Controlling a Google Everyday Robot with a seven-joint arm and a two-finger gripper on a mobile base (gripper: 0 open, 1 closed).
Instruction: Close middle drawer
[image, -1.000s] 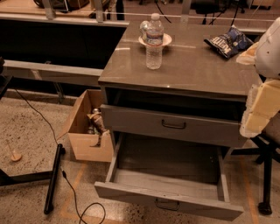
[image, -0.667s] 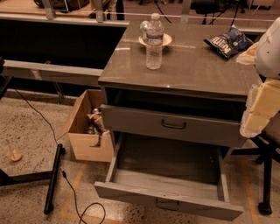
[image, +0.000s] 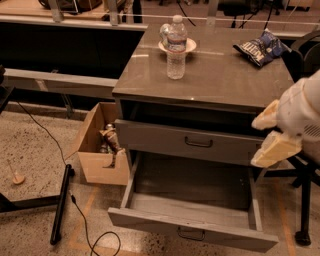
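Note:
The middle drawer (image: 190, 232) is pulled far out of the grey cabinet. It is wide and deep, with a low flat front panel and a small dark wire handle (image: 190, 234) at its centre. Its inside looks empty. Above it, the drawer with the taller front panel (image: 190, 142) stands slightly out. My gripper (image: 271, 134) hangs at the right edge of the view, beside the cabinet's right front corner. It is level with the taller drawer, above the middle drawer's right side, and touches nothing. Its cream fingers (image: 276, 149) stand apart and hold nothing.
On the cabinet top (image: 220, 80) stand a water bottle (image: 176, 47), a small bowl (image: 176, 46) behind it, and a chip bag (image: 260, 47). An open cardboard box (image: 100, 150) sits on the floor at the left. A black bar (image: 60, 202) and cable lie further left. A chair base (image: 302, 200) is at the right.
My gripper has moved a little to the left and down, closer to the cabinet's right front corner. The drawers have not moved.

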